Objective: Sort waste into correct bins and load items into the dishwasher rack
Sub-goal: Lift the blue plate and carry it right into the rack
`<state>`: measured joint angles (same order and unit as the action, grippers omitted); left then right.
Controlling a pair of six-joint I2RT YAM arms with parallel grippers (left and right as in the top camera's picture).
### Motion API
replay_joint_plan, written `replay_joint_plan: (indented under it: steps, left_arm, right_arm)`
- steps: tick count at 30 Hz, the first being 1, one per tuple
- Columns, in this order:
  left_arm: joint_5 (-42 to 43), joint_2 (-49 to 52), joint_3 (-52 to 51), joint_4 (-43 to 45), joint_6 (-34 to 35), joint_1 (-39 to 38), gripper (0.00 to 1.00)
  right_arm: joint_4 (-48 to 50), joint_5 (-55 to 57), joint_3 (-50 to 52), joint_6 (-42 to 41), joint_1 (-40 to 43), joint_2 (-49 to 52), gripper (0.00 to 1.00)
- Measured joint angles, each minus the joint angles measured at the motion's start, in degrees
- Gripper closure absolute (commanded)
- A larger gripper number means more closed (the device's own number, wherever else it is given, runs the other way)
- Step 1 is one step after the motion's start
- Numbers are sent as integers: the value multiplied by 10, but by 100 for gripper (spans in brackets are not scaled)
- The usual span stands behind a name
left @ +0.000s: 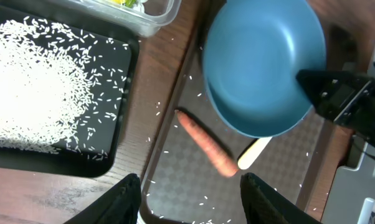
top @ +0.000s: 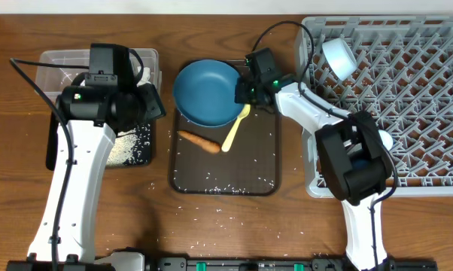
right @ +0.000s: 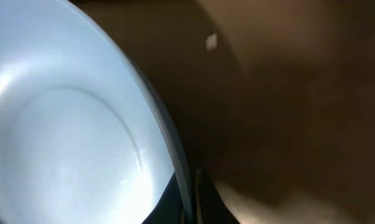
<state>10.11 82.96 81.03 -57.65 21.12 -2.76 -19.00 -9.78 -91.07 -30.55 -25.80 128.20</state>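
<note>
Overhead, the right end effector grips the dish by the rim facing it; the rack lies close behind it, opposite the dish, so this arm is the nearer. From the left wrist, the left end effector hangs spread and empty, the carrot just ahead, lying slantwise. From the right wrist, the jaws are clamped on the dish rim
</note>
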Motion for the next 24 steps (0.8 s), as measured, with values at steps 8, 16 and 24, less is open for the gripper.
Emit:
replay_joint_plan:
  steps: [8, 16, 24]
  left_arm:
    - [0, 0, 0, 1, 0, 0, 46]
    - [0, 0, 0, 4, 0, 0, 46]
    - [0, 0, 0, 19, 0, 0, 46]
  right_arm:
    - [-52, 73, -1, 38, 68, -116, 99]
    - [-23, 455, -35, 177, 138, -325, 99]
    - [34, 685, -34, 436, 227, -280, 99]
